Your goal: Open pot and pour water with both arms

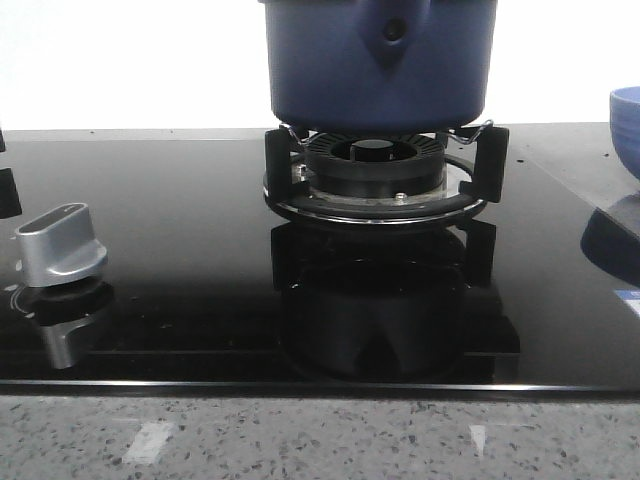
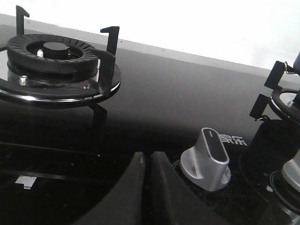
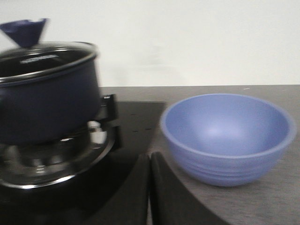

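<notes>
Where the front camera looks over the glossy black cooktop [image 1: 180,250], the pot [image 1: 378,60] sits on the burner [image 1: 375,170] at about twelve o'clock, its dark navy wall filling the top of the view, the teardrop handle mount with its small hole facing me. A silver control knob [image 1: 60,245] stands at nine o'clock, and the rim of a lighter blue bowl [image 1: 627,125] peeks in at three o'clock. A speckled stone worktop [image 1: 320,440] edge runs along six o'clock. No end effector shows here.

From the left wrist camera, the left end effector [image 2: 150,168] hangs low over the cooktop with its two black fingers pressed together, holding nothing. A silver knob [image 2: 206,161] sits just beside it, and an empty second burner [image 2: 56,61] with upright black supports lies well apart. A sliver of the pot's burner shows at the frame edge.

From the right wrist camera, the right end effector [image 3: 149,187] also has its fingers together, empty. The pot [image 3: 47,103], glass lid [image 3: 42,56] on with a blue knob, rests on its burner; the blue bowl [image 3: 229,136] stands near it on the grey worktop.
</notes>
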You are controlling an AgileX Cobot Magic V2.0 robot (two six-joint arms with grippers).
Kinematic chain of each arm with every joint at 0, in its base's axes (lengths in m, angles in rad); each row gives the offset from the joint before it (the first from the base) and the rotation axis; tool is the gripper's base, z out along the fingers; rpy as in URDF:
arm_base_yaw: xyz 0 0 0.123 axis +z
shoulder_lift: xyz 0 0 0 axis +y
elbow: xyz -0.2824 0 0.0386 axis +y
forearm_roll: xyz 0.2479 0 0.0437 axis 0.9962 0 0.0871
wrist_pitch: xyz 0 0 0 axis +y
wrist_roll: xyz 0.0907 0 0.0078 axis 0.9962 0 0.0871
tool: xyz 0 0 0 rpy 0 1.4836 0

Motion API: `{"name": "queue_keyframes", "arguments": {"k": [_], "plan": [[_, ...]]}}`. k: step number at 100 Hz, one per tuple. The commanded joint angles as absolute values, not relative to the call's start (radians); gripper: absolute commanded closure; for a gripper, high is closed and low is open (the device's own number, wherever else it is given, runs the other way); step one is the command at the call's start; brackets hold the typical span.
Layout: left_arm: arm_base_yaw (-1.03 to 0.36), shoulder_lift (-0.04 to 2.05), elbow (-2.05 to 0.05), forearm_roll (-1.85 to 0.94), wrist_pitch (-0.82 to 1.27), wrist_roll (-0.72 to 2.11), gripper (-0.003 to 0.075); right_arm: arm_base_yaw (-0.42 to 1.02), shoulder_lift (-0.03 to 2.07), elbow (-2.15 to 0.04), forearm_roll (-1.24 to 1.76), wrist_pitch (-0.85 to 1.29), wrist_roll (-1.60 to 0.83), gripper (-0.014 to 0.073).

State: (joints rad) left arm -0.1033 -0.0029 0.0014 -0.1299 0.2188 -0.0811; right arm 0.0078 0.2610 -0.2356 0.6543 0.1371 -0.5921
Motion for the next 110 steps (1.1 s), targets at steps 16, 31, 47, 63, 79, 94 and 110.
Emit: {"name": "queue_keyframes", "arguments": {"k": [16,31,47,63,79,94,110], "plan": [[-0.111,-0.032,0.033,-0.135,0.148,-0.09,0.0741,0.01,0.243,-0.148,0.039,-0.083,-0.041,0.0641],[-0.111,-0.032,0.033,-0.135,0.148,-0.09,0.0741,0.01,0.111,-0.025,0.039,-0.12,-0.041,0.0641],[-0.111,-0.032,0.033,-0.135,0.148,-0.09,0.0741,0.008,-0.034,0.037,0.039,-0.048,-0.041,0.0641],[-0.111,-0.03,0.033,-0.135,0.148,-0.09,0.0741,0.003,-0.03,0.037,0.037,0.063,-0.041,0.0641],[-0.111,-0.03,0.033,-0.135,0.148,-0.09,0.0741,0.001,-0.03,0.037,0.013,0.073,-0.041,0.0641],[-0.111,-0.03,0.033,-0.135,0.148,-0.09,0.0741,0.001,-0.03,0.037,0.013,0.069,-0.041,0.0641],[-0.111,-0.03,0.033,-0.135,0.148,-0.09,0.0741,0.001,-0.03,0.037,0.013,0.069,-0.041,0.0641]]}}
